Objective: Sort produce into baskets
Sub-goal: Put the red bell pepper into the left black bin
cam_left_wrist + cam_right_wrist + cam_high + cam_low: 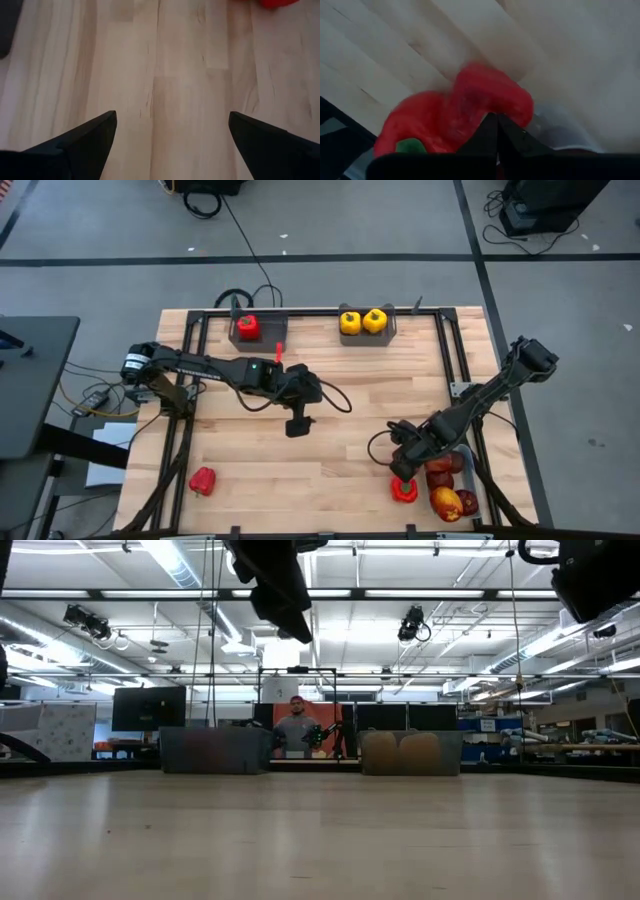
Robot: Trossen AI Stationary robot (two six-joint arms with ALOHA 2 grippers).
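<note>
The left gripper (297, 423) hung above the middle of the wooden table (330, 470), over bare boards. In the left wrist view its two fingers (85, 142) stood wide apart with nothing between them.

The right gripper (403, 470) was at the near right of the table, directly over a red pepper (404, 490). In the right wrist view the fingers appeared closed together in front of this pepper (455, 120); whether they gripped it could not be told. The pepper lay just beside the clear tray (470, 502) at the near right corner, which held several dark red apples (445, 500).

A second red pepper (202, 480) lay alone on the near left of the table, well apart from both grippers. At the far edge, the left bin (258, 337) contained one red pepper (247, 327). The right bin (385, 334) contained two yellow peppers (362, 321), side by side and touching.

In the low view, a person (297, 728) was visible in the room beyond the table.
</note>
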